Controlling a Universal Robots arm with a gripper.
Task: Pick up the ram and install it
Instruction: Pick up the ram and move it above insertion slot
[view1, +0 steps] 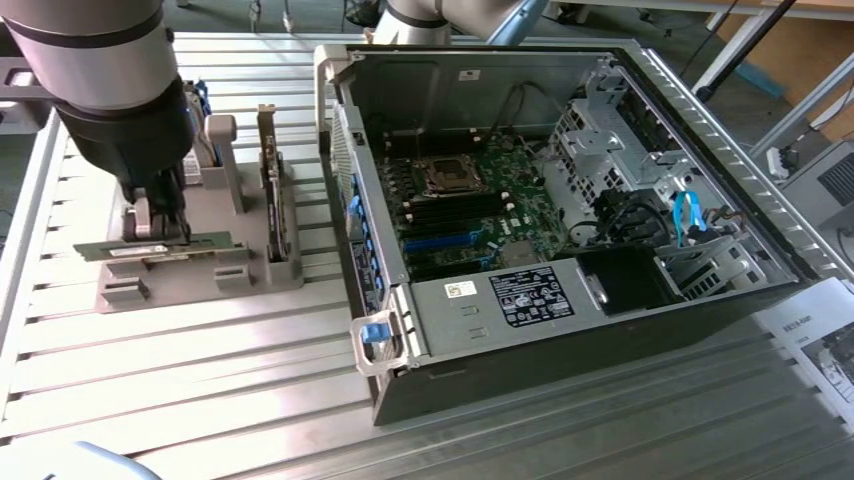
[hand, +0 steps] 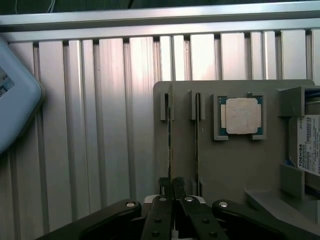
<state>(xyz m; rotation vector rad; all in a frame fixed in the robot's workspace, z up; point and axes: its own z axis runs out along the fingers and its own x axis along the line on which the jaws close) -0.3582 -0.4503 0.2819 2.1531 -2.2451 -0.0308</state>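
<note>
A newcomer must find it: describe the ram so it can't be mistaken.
On the exterior view's left, beside the open computer case, a grey holder sits on the slatted metal table. The ram is the thin, low green stick held on edge above it, gripped by the claw; the neighbouring card stands much taller.

The thin green ram stick (hand: 170, 135) shows me just its edge, its near end hidden where my black fingers (hand: 163, 192) pinch it. The silver Toshiba hard drive (hand: 306, 150) and a pale blue rounded casing (hand: 15, 100) run out of the wrist view.
</note>
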